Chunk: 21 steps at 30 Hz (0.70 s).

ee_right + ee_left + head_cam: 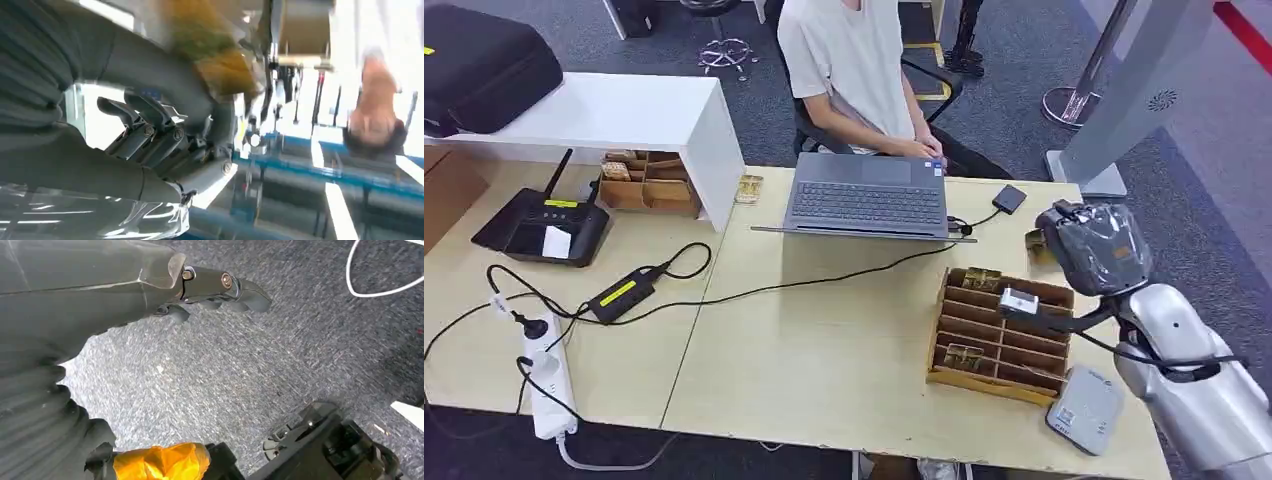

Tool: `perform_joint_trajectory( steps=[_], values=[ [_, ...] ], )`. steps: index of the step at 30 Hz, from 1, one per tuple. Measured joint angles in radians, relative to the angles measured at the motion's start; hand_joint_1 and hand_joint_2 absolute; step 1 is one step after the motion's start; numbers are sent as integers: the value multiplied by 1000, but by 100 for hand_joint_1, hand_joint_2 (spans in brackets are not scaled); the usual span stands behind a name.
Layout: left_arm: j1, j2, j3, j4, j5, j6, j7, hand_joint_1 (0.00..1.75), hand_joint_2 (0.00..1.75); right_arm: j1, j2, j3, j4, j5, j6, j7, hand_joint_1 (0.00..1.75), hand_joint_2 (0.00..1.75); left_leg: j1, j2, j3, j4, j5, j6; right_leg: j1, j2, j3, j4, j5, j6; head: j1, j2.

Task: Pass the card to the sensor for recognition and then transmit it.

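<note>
My right hand (1092,246), wrapped in clear plastic, is raised over the table's right side, just behind the wooden card box (946,330). A small gold card (1035,241) sticks out at its fingertips. In the right wrist view the card is a blurred gold patch (227,67) pinched against the curled fingers (150,132). The grey-white sensor (1085,408) lies flat near the table's front right corner, below the hand and towards me. My left hand (215,287) hangs over grey carpet and holds nothing.
More gold cards (965,355) sit in the box's compartments. A person (849,70) sits behind an open laptop (869,195). A black reader with an antenna (544,225), a power strip (549,385) and cables lie on the left. A white shelf (624,110) stands at the back left.
</note>
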Motion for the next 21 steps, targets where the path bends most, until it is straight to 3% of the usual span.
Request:
perform_joint_trajectory(
  steps=[2,10,17,21],
  values=[
    [0,-2,-5,0,-2,-2,0,0,175,-27,13,2,0,3,-10,3,175,175,0,-1,-1,0,0,0,0,-1,0,0,0,0,0,0],
    [-8,-4,-46,0,-42,-32,4,0,175,-119,91,11,0,99,-169,25,175,175,0,0,-1,0,0,0,0,0,0,1,0,0,0,0],
    [-18,-7,-87,0,-78,-69,6,0,175,-268,203,42,61,191,-157,60,175,175,0,1,-1,0,2,-2,1,0,-1,2,1,-2,0,0],
    [-25,-10,-112,0,-91,-93,4,0,175,-400,281,87,229,267,-140,90,175,175,1,1,0,0,3,-3,1,1,-1,2,2,-3,0,0]
  ],
)
